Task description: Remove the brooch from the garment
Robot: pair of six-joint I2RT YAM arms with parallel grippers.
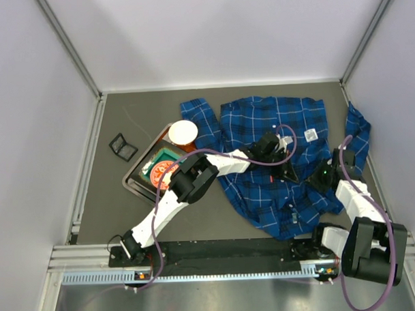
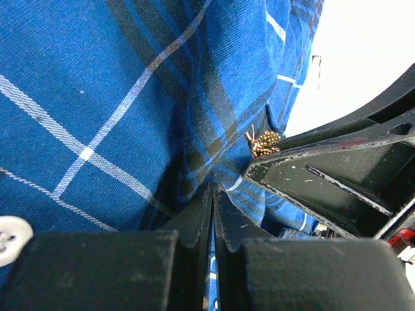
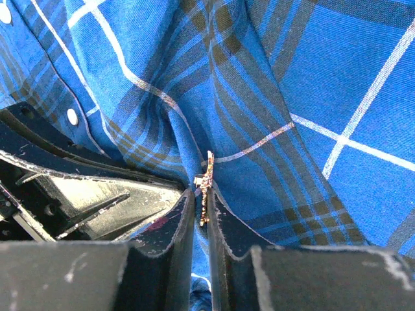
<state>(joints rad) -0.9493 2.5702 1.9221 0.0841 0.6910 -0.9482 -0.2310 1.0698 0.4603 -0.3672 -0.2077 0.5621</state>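
Note:
The garment [image 1: 275,136], a blue plaid shirt, lies spread on the table's right half. In the left wrist view my left gripper [image 2: 213,189] is shut on a raised fold of the shirt cloth [image 2: 130,97]. The brooch [image 2: 262,142], small and gold, sits just beyond it against a finger of the right gripper. In the right wrist view my right gripper [image 3: 201,195] is shut on the brooch [image 3: 207,178], seen edge-on and still against the cloth [image 3: 311,97]. In the top view the left gripper [image 1: 286,170] and the right gripper [image 1: 311,180] meet over the shirt, and the brooch is hidden there.
A metal tray [image 1: 132,180] with colourful items stands left of the shirt, with a white cup [image 1: 183,132] at its far corner. A small black object [image 1: 123,147] lies further left. A white label [image 1: 311,134] is on the shirt. Walls enclose the table.

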